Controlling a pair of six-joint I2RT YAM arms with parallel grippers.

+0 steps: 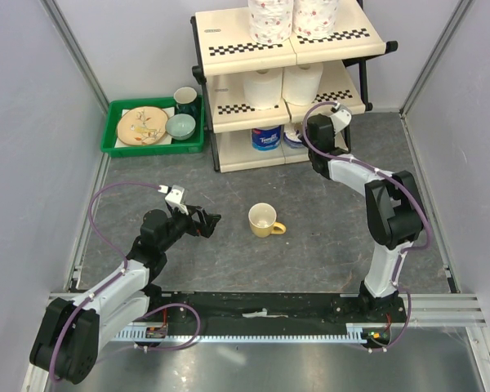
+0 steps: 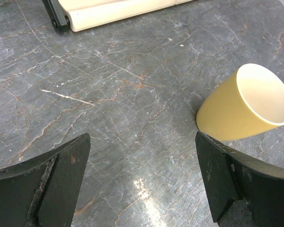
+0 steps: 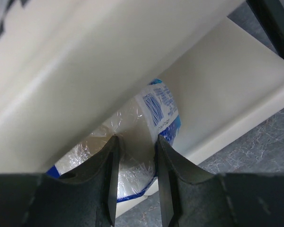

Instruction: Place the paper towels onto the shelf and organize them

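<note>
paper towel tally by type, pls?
floral-patterned rolls: 2
plain white rolls: 2
blue-wrapped rolls: 2
total: 6

Inventory, overhead view.

Paper towels: 6 in all, every one on the shelf at 12 o'clock.
- floral rolls: 2, top tier.
- plain rolls: 2, middle tier.
- blue-wrapped rolls: 2, bottom tier. The one toward 3 o'clock is partly hidden behind the right arm.

Shelf: 1, with 3 tiers.

Green tray: 1, at 10 o'clock. In it: plate 1, bowl 1, dark mug 1.

Yellow mug: 1, near table centre. Mugs in total: 2.

Arms: 2. Left arm at 7 o'clock, right arm at 4 o'clock.
</note>
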